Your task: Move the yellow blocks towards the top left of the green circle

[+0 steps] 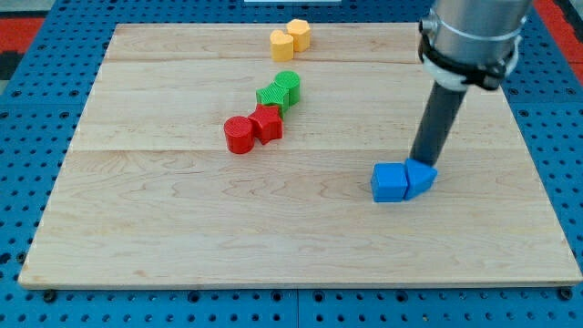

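my tip (421,162): no jaws, touching blue blocks (403,180) | yellow blocks (290,39): approach from far side, push gently toward green circle (287,86)

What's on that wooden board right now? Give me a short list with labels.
board: wooden table top
yellow blocks: two, touching, at the view's top
green blocks: two, touching, below the yellow
red blocks: two, touching, just below-left of the green
blue blocks: two, touching, at the view's right
my tip: right behind the blue blocks
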Controlling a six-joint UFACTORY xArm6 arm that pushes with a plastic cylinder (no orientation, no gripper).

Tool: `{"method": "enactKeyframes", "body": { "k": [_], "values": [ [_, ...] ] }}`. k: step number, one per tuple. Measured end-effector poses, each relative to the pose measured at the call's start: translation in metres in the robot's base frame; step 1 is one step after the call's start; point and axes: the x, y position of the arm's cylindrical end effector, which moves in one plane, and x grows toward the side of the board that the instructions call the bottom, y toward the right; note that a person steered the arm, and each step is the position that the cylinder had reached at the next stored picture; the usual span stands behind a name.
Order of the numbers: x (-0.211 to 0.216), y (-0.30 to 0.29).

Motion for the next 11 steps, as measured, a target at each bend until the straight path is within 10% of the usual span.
{"method": "enactKeyframes", "body": {
  "k": [4,7,11],
  "values": [
    [-0.083,0.030],
    [-0.262,-0.109],
    [-0.270,-0.223]
  ]
}}
